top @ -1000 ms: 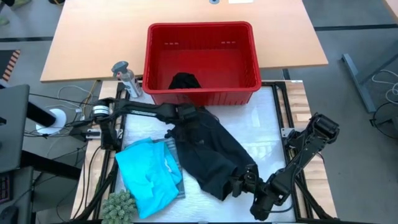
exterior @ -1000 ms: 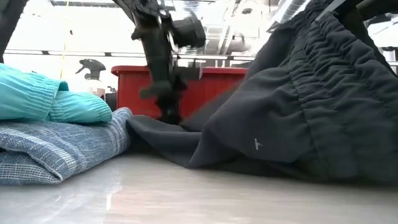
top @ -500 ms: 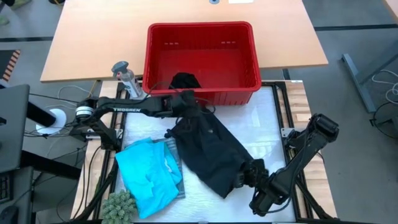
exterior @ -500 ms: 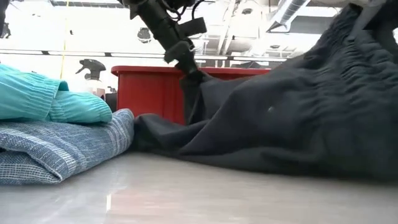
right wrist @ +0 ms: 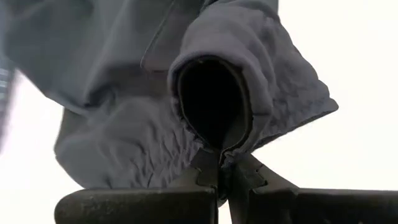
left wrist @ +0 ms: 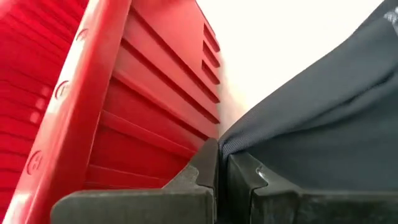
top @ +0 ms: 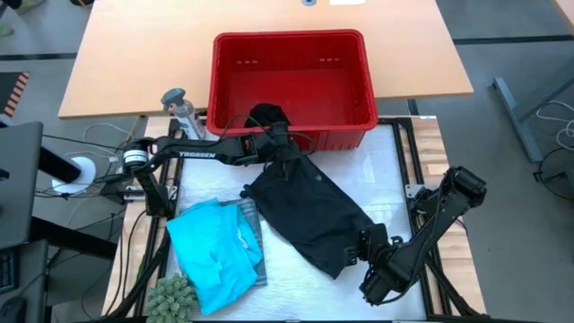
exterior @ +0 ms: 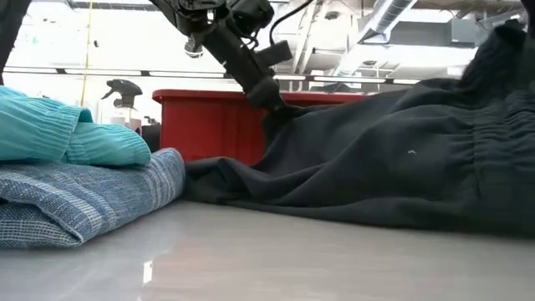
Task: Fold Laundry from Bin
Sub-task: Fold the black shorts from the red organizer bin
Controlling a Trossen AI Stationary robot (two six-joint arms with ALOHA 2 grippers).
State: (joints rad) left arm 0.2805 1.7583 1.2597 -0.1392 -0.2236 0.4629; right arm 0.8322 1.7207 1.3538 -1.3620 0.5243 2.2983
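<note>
A black garment [top: 309, 211] lies slantwise on the white mat, stretched between my two grippers. My left gripper [top: 281, 145] is shut on its far end, just in front of the red bin [top: 291, 47]. My right gripper [top: 369, 247] is shut on its near right end. Another black piece [top: 266, 115] lies inside the bin against its near wall. A turquoise garment [top: 211, 253] rests folded on a blue-grey striped one [top: 256, 235] at the near left. My left gripper pinches an edge of the black garment's far end [left wrist: 244, 138] between its two fingers. The fingers [exterior: 266, 90] slant down from the table's left. That end is raised off the mat and the cloth slopes down from it, fairly taut. My right gripper pinches a gathered, hemmed edge [right wrist: 214, 135] at the garment's near right end between its two fingers; the cloth bulges there into a loop with a dark opening. That end [exterior: 501, 38] is held up above the mat, and the middle [exterior: 359, 196] rests on it.
A grey spray bottle [top: 180, 109] stands left of the bin. A green knobbly thing [top: 170, 296] sits at the near left corner. The bin's near wall [left wrist: 130, 118] stands close beside my left gripper. Bare white mat [top: 386, 175] shows to the right of the garment.
My left gripper has risen and gone toward the bin, drawing the garment's far end up and away. My right gripper has shifted toward the table's right with the other end. The crumpled garment has been pulled out longer and flatter between them.
</note>
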